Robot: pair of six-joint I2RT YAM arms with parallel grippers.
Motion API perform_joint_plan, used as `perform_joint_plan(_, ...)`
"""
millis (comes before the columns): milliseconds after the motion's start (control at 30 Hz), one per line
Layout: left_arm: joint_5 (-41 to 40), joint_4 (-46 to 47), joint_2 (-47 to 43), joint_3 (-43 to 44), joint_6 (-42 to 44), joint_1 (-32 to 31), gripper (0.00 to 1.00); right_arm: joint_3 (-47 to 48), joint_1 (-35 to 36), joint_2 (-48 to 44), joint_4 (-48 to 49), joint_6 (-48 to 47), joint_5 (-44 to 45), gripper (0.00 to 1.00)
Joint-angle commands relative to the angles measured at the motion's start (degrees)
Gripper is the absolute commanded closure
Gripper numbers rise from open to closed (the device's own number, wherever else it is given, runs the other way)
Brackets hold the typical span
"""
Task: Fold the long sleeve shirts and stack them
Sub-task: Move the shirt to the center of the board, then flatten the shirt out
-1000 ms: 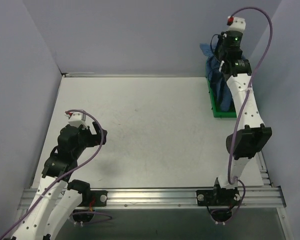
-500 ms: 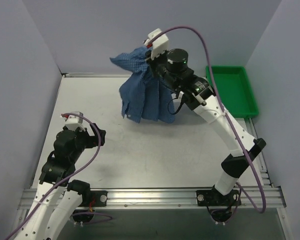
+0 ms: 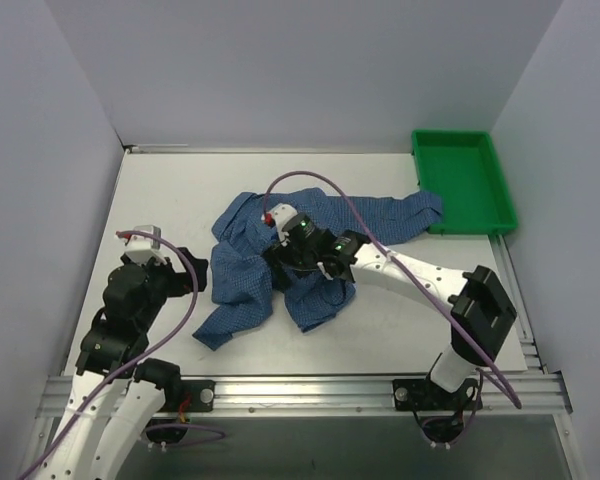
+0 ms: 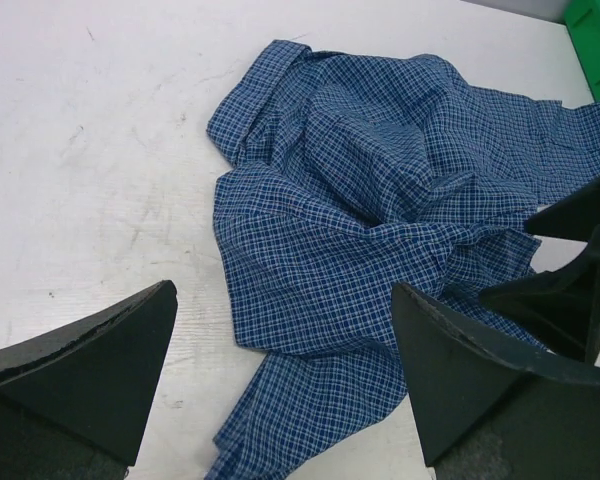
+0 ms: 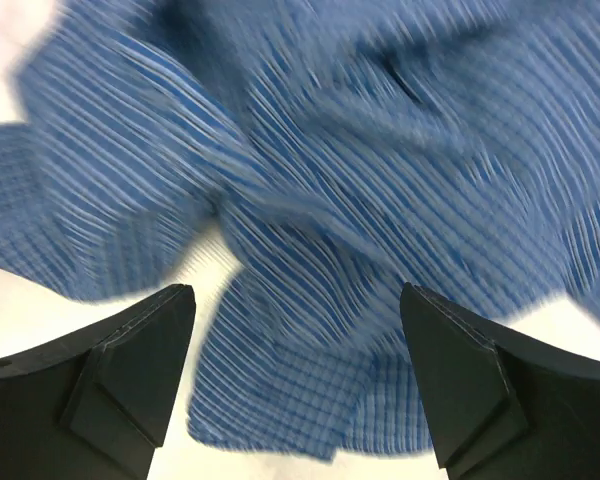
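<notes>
1 blue checked shirt point(image 3: 242, 285) lies crumpled in a heap on the table point(image 3: 170, 185), centre of frame. 1 sleeve runs toward the upper right, and its end reaches the left wall of the green tray point(image 3: 467, 180). The rest of the shirt lies outside the tray. Right gripper point(image 5: 295, 292) is directly over the heap, jaws wide apart, gripping nothing. Left gripper point(image 4: 280, 292), lower left, is also spread wide and clear of the cloth.

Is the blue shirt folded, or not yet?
Not folded: the shirt lies crumpled on the table, a sleeve stretching toward the green tray.
</notes>
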Motion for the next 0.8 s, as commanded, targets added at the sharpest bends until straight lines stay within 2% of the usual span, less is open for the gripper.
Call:
perform_joint_plan(0, -0.4, 2.9, 1.6, 0.1, -0.2, 0.3, 0.02, -2.8, -4.8, -10.4, -2.7, 5.9, 6.0, 0.14)
perform_joint_plan(67, 0.3, 2.8, 2.7, 0.1, -0.2, 0.4, 0.03, -5.1, -8.4, -12.5, -3.1, 9.4, 6.4, 0.14)
perform_joint_plan(100, 1.0, 2.9, 4.0, 0.2, -0.3, 0.6, 0.03, -6.1, -13.1, -14.3, -3.1, 11.1, 7.5, 0.15)
perform_joint_plan(167, 1.8, 2.8, 5.6, 0.3, -0.3, 0.8, 0.03, -8.3, -18.2, -15.1, -3.0, 14.5, 7.7, 0.15)
perform_joint_plan(200, 2.5, 2.7, 7.2, 0.6, -0.3, 1.0, 0.03, -8.8, -22.7, -14.7, -2.9, 15.2, 7.2, 0.15)
perform_joint_plan(333, 4.2, 2.9, 9.8, 0.9, -0.4, 1.9, 0.02, -8.1, -32.9, -8.8, -1.6, 18.8, 4.4, 0.21)
perform_joint_plan(400, 4.2, 3.0, 10.3, 0.8, -0.2, 2.3, 0.02, -6.9, -35.7, -3.8, -0.8, 20.1, 3.9, 0.24)
perform_joint_plan(433, 4.1, 3.0, 10.3, 0.8, -0.2, 2.3, 0.03, -5.5, -37.3, -2.1, -0.3, 20.5, 4.3, 0.29)
perform_joint_plan(567, 4.5, 3.0, 10.6, 0.7, -0.3, 2.7, 0.03, -1.2, -39.0, 7.8, 0.6, 21.8, 4.9, 0.31)
perform_joint_plan(767, 4.5, 3.0, 10.7, 0.6, -0.3, 3.0, 0.03, 3.5, -39.2, 17.3, 0.4, 23.4, 4.6, 0.36)
